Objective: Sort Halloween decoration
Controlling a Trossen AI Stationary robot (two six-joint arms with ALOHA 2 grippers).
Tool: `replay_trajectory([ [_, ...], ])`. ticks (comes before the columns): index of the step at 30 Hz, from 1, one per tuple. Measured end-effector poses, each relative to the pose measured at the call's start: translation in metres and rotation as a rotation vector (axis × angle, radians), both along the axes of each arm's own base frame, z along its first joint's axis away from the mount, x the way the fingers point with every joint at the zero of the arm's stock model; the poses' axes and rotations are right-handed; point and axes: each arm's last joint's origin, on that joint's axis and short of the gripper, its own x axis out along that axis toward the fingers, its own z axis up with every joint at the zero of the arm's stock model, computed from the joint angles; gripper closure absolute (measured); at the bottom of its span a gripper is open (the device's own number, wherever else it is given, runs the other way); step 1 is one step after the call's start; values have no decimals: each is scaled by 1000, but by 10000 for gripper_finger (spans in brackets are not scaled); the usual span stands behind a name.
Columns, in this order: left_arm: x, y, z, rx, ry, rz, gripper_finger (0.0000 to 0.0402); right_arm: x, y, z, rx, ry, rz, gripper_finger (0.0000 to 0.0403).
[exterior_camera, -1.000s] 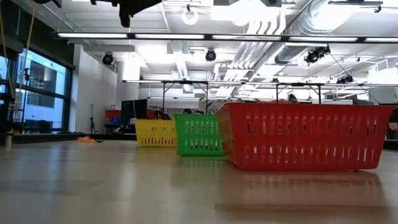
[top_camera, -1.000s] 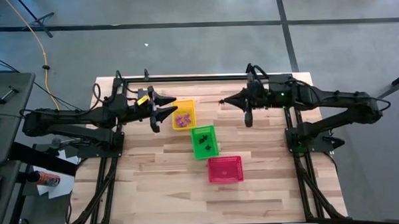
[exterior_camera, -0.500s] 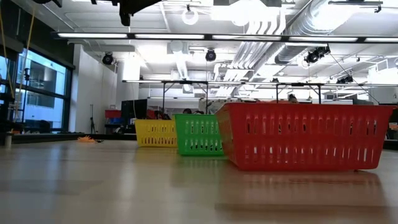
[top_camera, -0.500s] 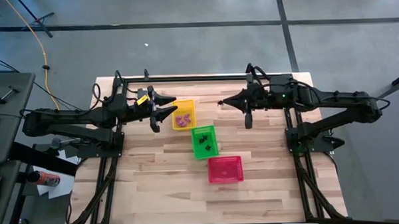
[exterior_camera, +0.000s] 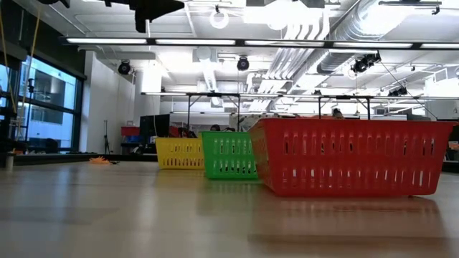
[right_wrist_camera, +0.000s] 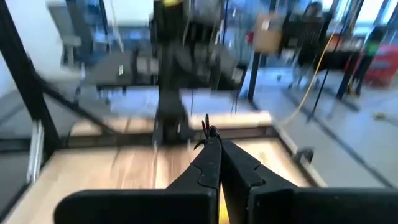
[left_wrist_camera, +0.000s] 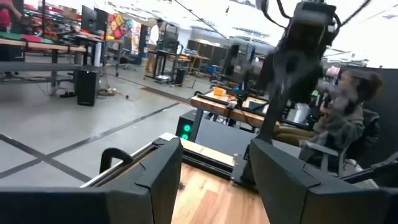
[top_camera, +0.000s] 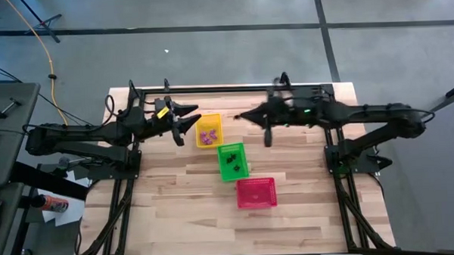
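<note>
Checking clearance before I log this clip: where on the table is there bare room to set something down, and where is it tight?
Bare wood fills the table left of the green basket and red basket, and the strip right of them. It is tight at the far edge, where the left gripper hangs open beside the yellow basket and the right gripper, shut, closes in.

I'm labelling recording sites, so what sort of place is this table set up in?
Probably a robotics lab or workshop: exposed ducts overhead, rows of workbenches with monitors, and a person seated beyond the table.
</note>
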Motion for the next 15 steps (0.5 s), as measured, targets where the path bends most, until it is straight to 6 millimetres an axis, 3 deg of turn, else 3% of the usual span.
replay_trajectory([
  [8,0,0,0,-1,4,1,222,53,2,-81,121,368,139,403],
  [15,0,0,-1,-1,9,1,222,84,1,-155,141,622,107,403],
])
